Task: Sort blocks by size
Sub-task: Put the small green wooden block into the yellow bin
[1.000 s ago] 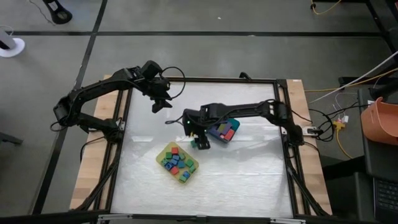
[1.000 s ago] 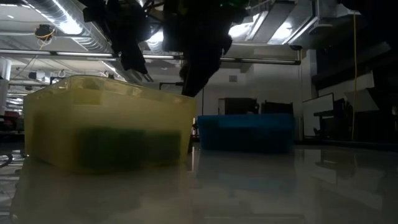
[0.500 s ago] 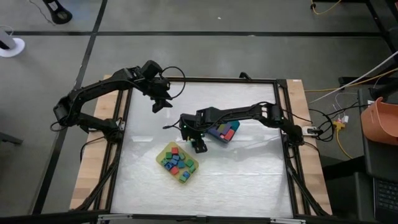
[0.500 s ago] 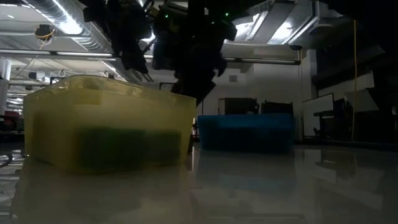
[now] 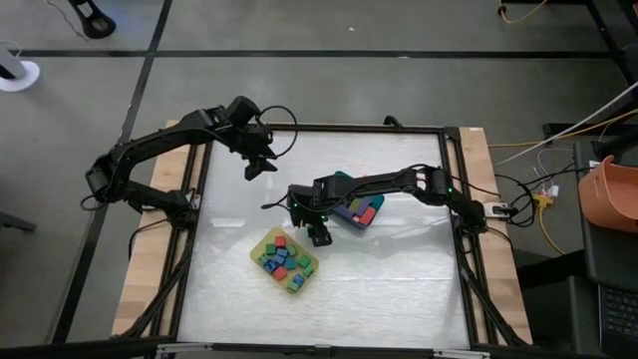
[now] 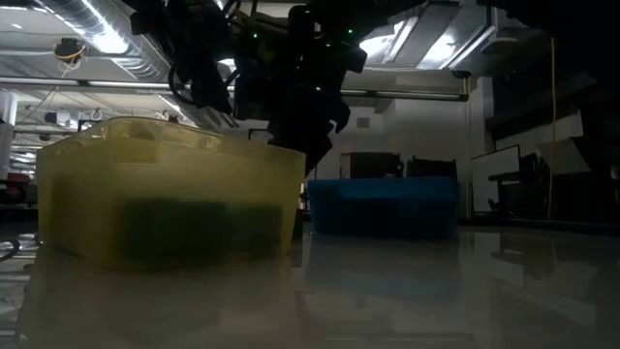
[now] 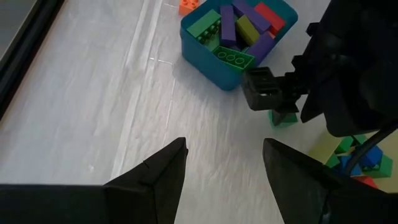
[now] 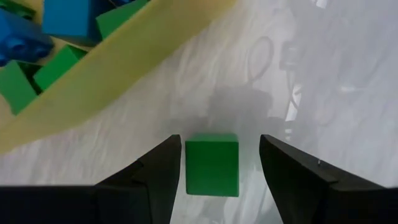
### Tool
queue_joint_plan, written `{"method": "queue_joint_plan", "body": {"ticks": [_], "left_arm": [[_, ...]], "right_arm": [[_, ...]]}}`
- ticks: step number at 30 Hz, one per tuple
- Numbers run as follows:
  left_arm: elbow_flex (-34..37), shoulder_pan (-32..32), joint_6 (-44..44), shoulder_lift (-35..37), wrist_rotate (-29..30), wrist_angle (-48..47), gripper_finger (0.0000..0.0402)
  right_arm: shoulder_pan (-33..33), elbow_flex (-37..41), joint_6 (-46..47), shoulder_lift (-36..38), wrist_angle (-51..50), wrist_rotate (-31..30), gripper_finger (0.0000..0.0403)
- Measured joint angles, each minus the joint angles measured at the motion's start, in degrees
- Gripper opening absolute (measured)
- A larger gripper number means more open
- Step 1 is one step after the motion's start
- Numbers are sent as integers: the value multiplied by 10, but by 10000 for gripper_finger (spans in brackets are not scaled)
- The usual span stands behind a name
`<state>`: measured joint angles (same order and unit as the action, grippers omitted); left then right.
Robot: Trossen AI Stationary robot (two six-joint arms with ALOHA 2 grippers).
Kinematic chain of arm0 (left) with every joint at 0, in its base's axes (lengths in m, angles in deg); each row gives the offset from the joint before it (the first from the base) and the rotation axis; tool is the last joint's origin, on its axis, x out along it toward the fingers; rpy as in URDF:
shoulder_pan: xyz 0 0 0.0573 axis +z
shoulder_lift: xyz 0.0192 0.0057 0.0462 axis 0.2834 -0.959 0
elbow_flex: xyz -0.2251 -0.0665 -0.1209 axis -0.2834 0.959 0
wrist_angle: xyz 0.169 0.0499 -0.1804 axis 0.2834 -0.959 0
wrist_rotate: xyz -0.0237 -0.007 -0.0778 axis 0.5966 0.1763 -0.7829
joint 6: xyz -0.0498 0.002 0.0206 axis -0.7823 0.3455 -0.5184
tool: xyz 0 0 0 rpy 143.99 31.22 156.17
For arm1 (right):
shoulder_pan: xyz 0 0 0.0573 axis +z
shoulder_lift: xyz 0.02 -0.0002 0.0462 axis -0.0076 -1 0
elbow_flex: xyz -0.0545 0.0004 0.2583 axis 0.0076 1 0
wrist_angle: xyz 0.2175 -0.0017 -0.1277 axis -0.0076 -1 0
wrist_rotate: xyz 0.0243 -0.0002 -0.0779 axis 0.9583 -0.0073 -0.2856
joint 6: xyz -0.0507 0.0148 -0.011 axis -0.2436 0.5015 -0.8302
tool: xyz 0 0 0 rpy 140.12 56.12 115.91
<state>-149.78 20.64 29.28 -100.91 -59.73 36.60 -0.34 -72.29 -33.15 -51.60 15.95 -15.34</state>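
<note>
A small green block (image 8: 212, 165) lies flat on the white table, just off the yellow tray (image 5: 256, 249). My right gripper (image 8: 221, 142) is low over it and open, one finger on each side. On one side table shows between finger and block. The high view puts this gripper (image 5: 317, 235) between the yellow tray of short blocks and the teal-blue tray (image 7: 211, 62) of longer bars. My left gripper (image 5: 256, 168) hangs open above the table's far left part, with nothing between its fingers.
One orange block (image 7: 188, 6) lies on the table beyond the teal-blue tray. In the low view the yellow tray (image 6: 165, 204) stands near and the blue one (image 6: 383, 206) behind it. The table's black frame (image 5: 454, 199) runs around the white surface, which is bare toward the near edge.
My right gripper has sunk toward the table, down around the green block, shifting a little toward the table's left. Its finger gap looks unchanged. The green block has stayed in place.
</note>
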Motion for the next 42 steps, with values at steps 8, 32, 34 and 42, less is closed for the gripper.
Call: {"method": "queue_joint_plan", "body": {"ticks": [8, 32, 34, 42], "left_arm": [[0, 0, 0, 0, 0, 0, 200], [0, 0, -3, 0, 0, 1, 200], [0, 0, -3, 0, 0, 1, 200], [0, 0, -5, 0, 0, 1, 200]], "right_arm": [[0, 0, 15, -5, -10, -6, 216], [0, 26, 7, -5, 6, -12, 154], [0, 26, 4, -5, 6, -6, 130], [0, -18, -47, -5, -50, -22, 128]]}}
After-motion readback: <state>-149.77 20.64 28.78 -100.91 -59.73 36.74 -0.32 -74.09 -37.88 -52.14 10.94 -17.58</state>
